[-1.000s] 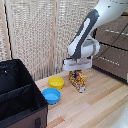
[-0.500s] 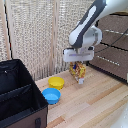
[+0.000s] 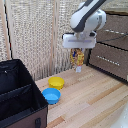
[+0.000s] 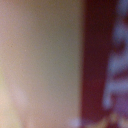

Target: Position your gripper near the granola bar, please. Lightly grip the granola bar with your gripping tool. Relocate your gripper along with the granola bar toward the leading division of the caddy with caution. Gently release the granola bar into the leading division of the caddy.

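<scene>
One light, stiff granola bar (image 3: 77, 56) hangs pinched by its upper end in the gripper (image 3: 78, 49), aloft far right of the caddy (image 3: 20, 95), likely prone to swinging.

Wrist view all blur. Caddy (image 3: 20, 95) cut by frame edge; hand (image 3: 78, 49) fingers indistinct.

Colours and patterns across the scene

A white-grey gripper (image 3: 77, 50) is seen with a yellow-orange, multicoloured-print granola bar (image 3: 77, 56); a black caddy (image 3: 20, 95) carries a small grey buckle (image 3: 37, 121); 2 bowls are shown, 1 yellow (image 3: 56, 82), 1 blue (image 3: 51, 95), on a pale striped wooden table (image 3: 90, 102); the wrist view is blurred into beige and dark red.
</scene>
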Motion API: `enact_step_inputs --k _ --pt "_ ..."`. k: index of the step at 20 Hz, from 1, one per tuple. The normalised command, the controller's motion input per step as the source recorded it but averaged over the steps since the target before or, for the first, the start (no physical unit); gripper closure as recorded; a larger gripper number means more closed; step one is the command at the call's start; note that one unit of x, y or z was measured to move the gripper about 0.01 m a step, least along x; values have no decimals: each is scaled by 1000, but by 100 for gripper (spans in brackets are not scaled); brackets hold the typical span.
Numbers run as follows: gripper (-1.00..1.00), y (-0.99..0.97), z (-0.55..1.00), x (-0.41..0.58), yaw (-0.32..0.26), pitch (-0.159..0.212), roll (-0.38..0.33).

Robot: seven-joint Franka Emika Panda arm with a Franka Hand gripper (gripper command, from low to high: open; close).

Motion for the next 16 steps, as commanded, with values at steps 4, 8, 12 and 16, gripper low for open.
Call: enact_step_inputs --k 4,8,12,16 --pt "100 678 608 42 -57 39 11" --pt "100 829 491 0 -17 49 0" --pt "100 827 491 54 -56 21 0" --pt "100 586 521 0 -184 -30 0"
